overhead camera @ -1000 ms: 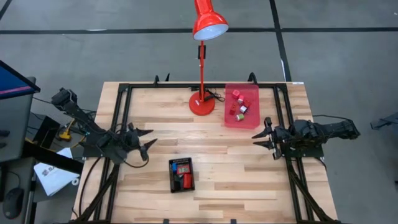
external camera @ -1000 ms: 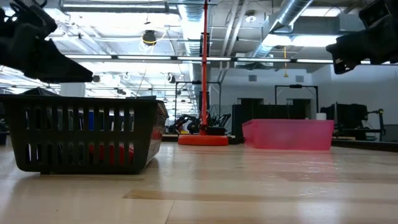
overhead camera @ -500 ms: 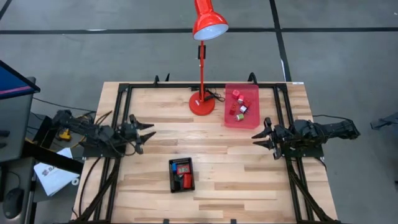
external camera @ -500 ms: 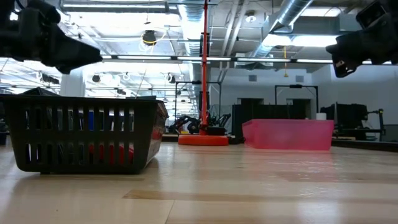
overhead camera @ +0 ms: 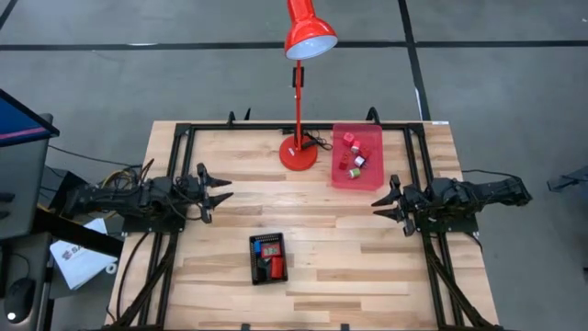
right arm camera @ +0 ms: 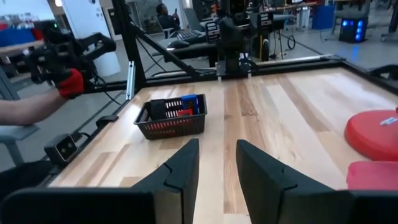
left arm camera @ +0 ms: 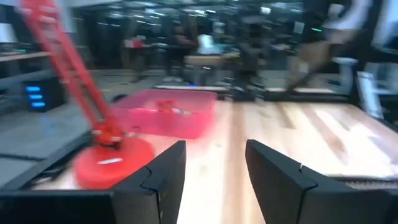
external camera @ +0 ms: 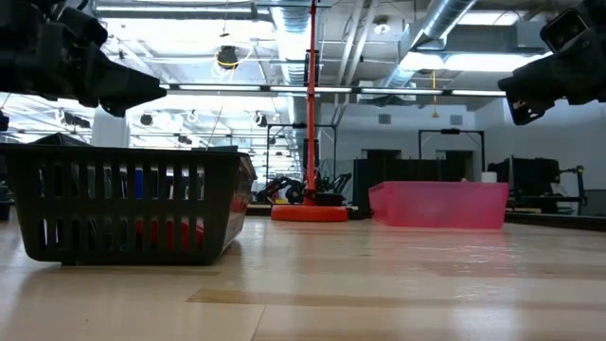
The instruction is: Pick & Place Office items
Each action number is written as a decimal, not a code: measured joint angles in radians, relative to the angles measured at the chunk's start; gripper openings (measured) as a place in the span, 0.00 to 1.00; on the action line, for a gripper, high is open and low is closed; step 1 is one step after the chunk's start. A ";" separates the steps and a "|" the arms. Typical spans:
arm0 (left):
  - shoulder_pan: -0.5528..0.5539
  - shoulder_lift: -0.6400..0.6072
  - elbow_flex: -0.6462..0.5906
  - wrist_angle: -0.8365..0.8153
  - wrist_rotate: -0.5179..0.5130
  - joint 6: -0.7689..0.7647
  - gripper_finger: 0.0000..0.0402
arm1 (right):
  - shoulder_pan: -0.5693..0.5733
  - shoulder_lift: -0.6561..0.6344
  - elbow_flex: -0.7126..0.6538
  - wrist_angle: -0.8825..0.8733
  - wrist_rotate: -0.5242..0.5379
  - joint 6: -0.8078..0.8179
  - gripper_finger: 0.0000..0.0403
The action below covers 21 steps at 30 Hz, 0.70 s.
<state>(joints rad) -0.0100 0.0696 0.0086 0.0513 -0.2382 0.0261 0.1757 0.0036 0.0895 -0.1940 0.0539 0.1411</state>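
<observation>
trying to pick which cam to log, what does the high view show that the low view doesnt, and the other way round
Only the high view shows the small office items lying inside the translucent red tray, the lamp's red shade, and both arms whole, with the left gripper and right gripper open above bare wood. Only the low view shows the room behind the table and the black basket's slatted side. Both share the basket, the tray, and the lamp's base.

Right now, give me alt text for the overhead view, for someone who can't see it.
Seen from above, a wooden table with two dark robot arms: the left gripper and right gripper both hover open and empty at opposite sides. Small office items lie in a translucent red tray beside a red desk lamp, others in a black basket.
</observation>
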 joint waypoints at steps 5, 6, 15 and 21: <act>0.124 0.000 0.000 -0.035 0.237 0.031 0.41 | 0.000 0.001 0.000 -0.004 -0.001 0.096 0.25; 0.152 0.001 0.000 -0.031 0.270 0.045 0.41 | 0.000 0.001 0.000 -0.004 -0.001 0.114 0.25; 0.311 0.004 0.000 -0.003 0.466 0.018 0.41 | 0.000 0.001 0.000 -0.007 -0.001 0.129 0.25; 0.323 0.008 -0.001 -0.010 0.364 -0.007 0.41 | 0.000 0.002 0.000 -0.007 -0.001 0.130 0.25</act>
<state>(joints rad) 0.3130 0.0779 0.0073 0.0413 0.1255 0.0193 0.1757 0.0051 0.0895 -0.2012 0.0528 0.2707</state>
